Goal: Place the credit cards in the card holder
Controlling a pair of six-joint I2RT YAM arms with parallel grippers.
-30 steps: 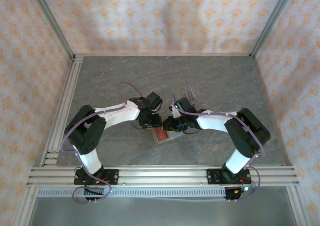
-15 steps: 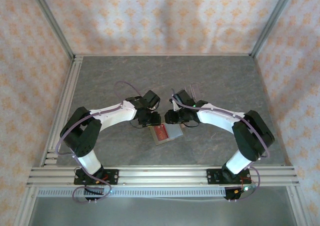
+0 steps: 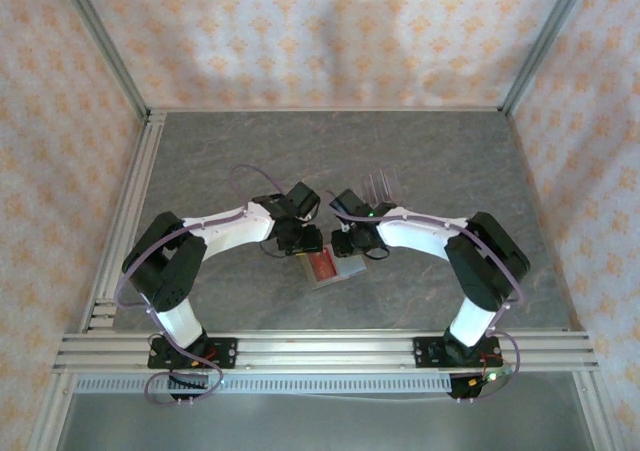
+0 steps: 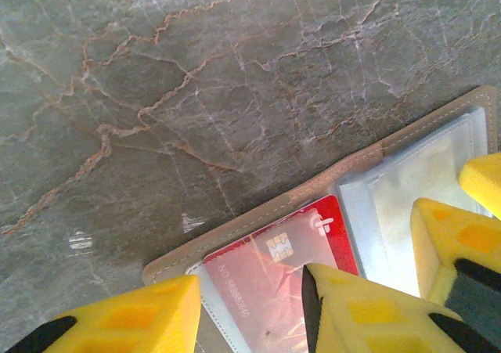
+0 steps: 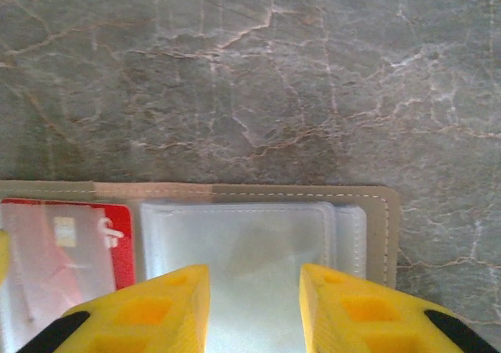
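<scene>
Card holder (image 3: 345,272) lies opened flat on the table (image 3: 230,161), between the two arms, inside face up. I see one red credit card (image 4: 266,263) under the clear sleeve of its left half. Left tool (image 4: 250,290): jaws partly apart, fingers straddling that card, nothing clamped. Right tool (image 5: 254,279): jaws also partly apart over the other clear pocket, just beside the left tool, nothing held. I cannot tell whether the tips touch the plastic.

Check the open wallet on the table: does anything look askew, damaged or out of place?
Nothing is damaged or spilled. The wallet lies open and flat. The red card shows a bare strip beside the fold, past its clear sleeve, so it may not be fully in. The other sleeve is empty.
</scene>
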